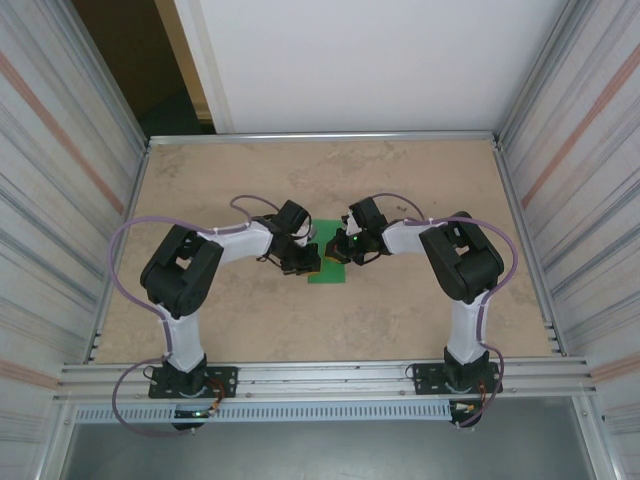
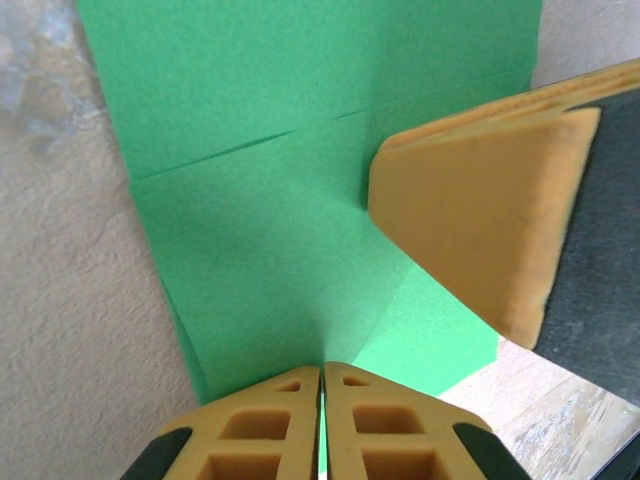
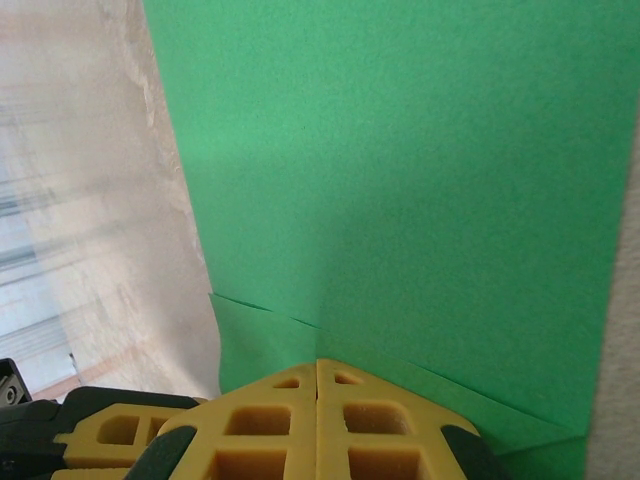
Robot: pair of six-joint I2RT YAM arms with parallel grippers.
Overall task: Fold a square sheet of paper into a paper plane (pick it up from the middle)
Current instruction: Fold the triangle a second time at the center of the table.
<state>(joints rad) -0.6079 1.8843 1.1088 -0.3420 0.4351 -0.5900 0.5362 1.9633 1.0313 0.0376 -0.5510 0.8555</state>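
My counter (image 1: 400, 180) is flat, matte, mottled beige. At its middle lies the square sheet of paper (image 1: 328, 268), thin, bright green and partly folded with crisp creases. My left claw (image 1: 303, 265) and right claw (image 1: 340, 250), yellow and latticed, are both over it, the left slightly open and the right pinched closed.

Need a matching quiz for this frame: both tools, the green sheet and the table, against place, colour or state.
Things:
1. left tool
2. right tool
3. square sheet of paper
4. table

Descriptions:
A. mottled beige
B. shut, at the sheet's right side in the top view
C. bright green, creased
D. slightly open, at the sheet's left side in the top view

Pairs: 1-D, 2-B, 3-C, 4-A
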